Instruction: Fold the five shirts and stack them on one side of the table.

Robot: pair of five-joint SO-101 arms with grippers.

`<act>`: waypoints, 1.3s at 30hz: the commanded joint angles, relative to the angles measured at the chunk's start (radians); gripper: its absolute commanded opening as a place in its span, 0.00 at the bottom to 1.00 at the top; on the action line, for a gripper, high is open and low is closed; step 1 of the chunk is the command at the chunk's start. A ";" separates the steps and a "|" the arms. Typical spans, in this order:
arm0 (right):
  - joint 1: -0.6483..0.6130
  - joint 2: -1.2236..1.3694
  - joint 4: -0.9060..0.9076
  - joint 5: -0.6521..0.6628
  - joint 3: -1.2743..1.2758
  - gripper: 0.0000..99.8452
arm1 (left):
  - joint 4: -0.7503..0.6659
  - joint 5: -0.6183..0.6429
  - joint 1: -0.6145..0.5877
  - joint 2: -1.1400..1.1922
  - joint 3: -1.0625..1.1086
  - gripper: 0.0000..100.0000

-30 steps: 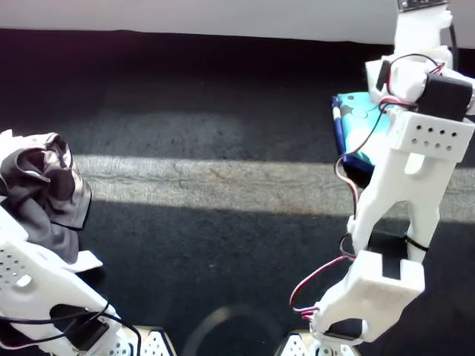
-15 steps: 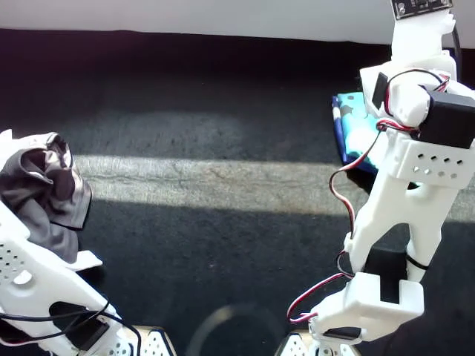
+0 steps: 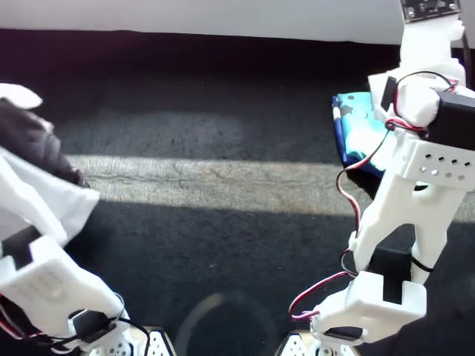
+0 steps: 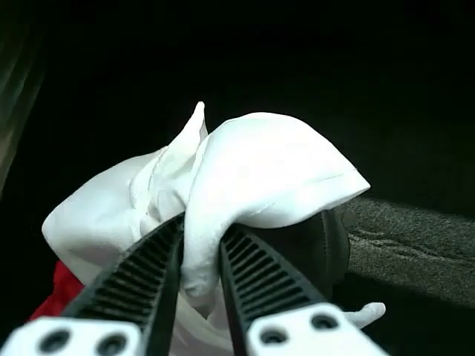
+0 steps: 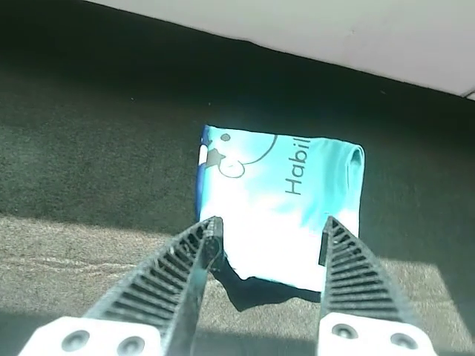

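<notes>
The left pincer (image 4: 200, 226) is squeezed shut on a bunched-up white shirt (image 4: 274, 174) and holds it up at the left side of the table (image 3: 223, 252). The dark cloth (image 4: 320, 245) is part of the same shirt. The right pincer (image 5: 271, 226) is partly open with nothing in it. It hangs over the folded blue shirt (image 5: 286, 196) on the far right. The two shirts are well apart. I think the white one needs to go to the middle to be laid flat.
</notes>
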 commanded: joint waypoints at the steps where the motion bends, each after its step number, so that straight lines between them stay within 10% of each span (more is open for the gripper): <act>1: 0.079 -0.044 0.008 -0.006 -0.030 0.21 | 0.005 -0.003 0.170 -0.185 -0.045 0.01; 13: 0.070 -0.044 0.010 -0.006 -0.030 0.21 | 0.005 -0.021 0.188 -0.036 0.061 0.01; 27: 0.119 -0.044 0.010 -0.008 -0.030 0.21 | 0.005 0.044 0.776 -0.039 0.058 0.01; 39: -0.165 -0.042 0.010 -0.114 0.318 0.21 | 0.003 0.094 0.581 0.107 0.225 0.03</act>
